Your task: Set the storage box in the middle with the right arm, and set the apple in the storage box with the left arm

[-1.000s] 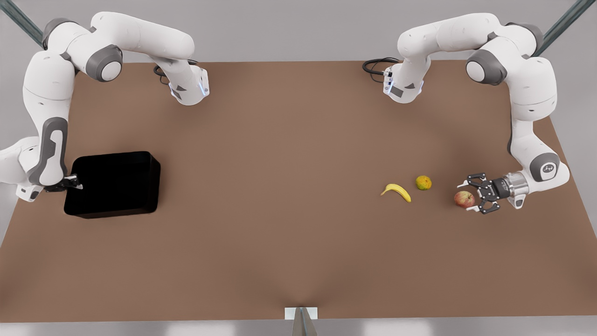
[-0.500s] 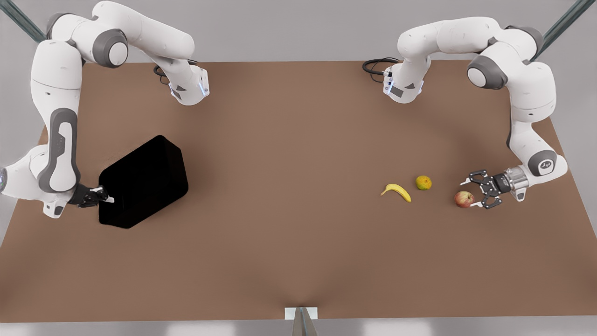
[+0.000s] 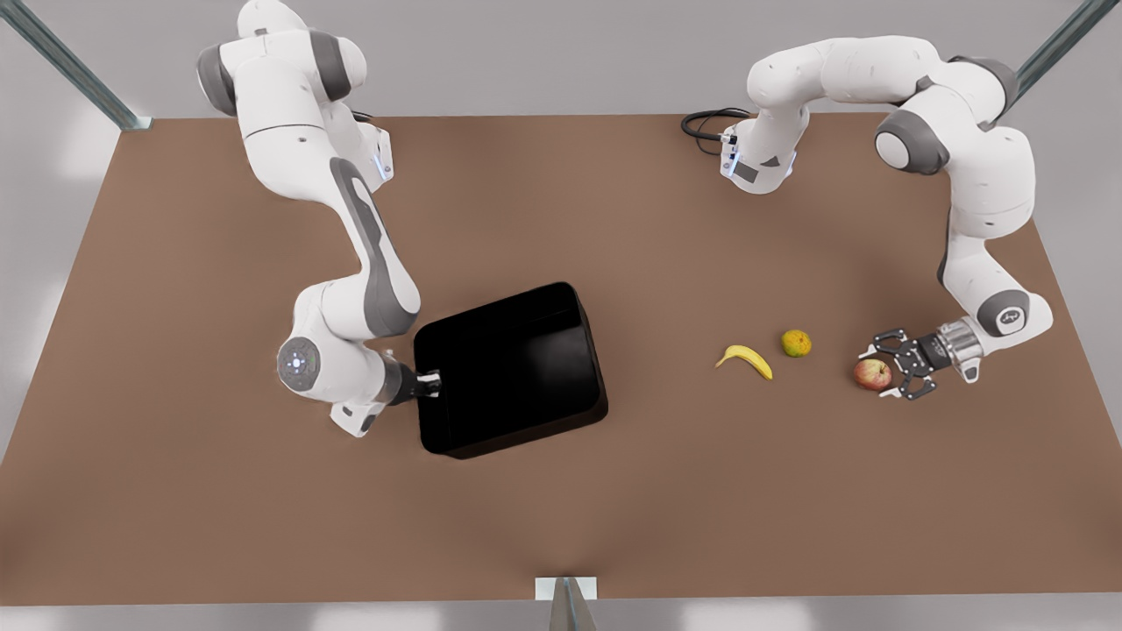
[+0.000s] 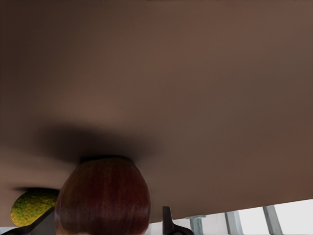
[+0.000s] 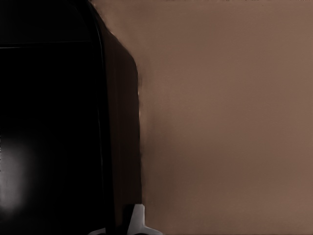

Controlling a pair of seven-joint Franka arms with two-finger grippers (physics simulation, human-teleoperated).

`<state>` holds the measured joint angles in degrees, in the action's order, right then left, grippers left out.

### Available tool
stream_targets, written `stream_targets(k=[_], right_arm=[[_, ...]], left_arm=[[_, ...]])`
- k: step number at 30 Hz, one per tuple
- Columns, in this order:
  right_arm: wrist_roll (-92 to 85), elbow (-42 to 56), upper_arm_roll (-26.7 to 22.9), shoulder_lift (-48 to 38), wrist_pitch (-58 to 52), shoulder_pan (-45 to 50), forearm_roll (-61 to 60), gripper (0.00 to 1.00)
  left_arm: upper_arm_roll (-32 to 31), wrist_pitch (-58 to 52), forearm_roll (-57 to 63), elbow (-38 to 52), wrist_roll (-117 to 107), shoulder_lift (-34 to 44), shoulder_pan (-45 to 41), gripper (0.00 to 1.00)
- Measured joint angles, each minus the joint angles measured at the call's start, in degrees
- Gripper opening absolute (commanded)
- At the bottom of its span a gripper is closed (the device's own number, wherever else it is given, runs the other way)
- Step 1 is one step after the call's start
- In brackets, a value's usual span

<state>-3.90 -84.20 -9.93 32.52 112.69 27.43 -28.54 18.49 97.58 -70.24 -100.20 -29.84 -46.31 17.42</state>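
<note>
Starting with the apple (image 3: pixel 872 374): rests on the bench (image 3: pixel 614 508) far out toward the front view's right, directly in front of the left tool (image 3: pixel 877 374) and on the side of it facing the middle of the bench. Seen from the left wrist (image 4: pixel 102 196), sits close and centred in the tool's line of reach, with dark finger parts showing to either side. As for that left tool: spread wide, fingers flanking the apple's near half, gripping nothing yet; likely needs only to close on the apple, then lift. Beyond the apple toward the front view's left: a yellow-green fruit (image 3: pixel 796 343) near it, then a banana (image 3: pixel 745 359) just past that, both well short of the storage box (image 3: pixel 513 368). Regarding the storage box: lies near the middle of the bench, a little toward the front view's left of centre, its sides skewed to the bench edges, open side up. Held at the wall facing the front view's left by the right tool (image 3: pixel 431 383), closed tight on that rim; from the right wrist, shows as a black wall (image 5: pixel 49 122) beside bare bench. Judging from this: left arm far nearer the apple, and the carry to the box runs toward the front view's left, over or past the two other fruits.
</note>
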Motion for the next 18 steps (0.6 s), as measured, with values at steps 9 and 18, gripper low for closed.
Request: stream_targets(k=[9, 18], right_arm=[[10.62, 3.52, 7.46, 3.70, 5.33, 1.57, 0.11, 1.00], [9.61, 15.40, 7.24, 2.64, -13.42, -8.01, -10.65, 1.00]], left_arm=[[-1.30, 1.21, -0.69, 0.00, -0.13, -0.68, 0.06, 0.59], [-1.75, 0.58, 1.21, 4.38, -2.79, 2.73, 0.06, 0.60]])
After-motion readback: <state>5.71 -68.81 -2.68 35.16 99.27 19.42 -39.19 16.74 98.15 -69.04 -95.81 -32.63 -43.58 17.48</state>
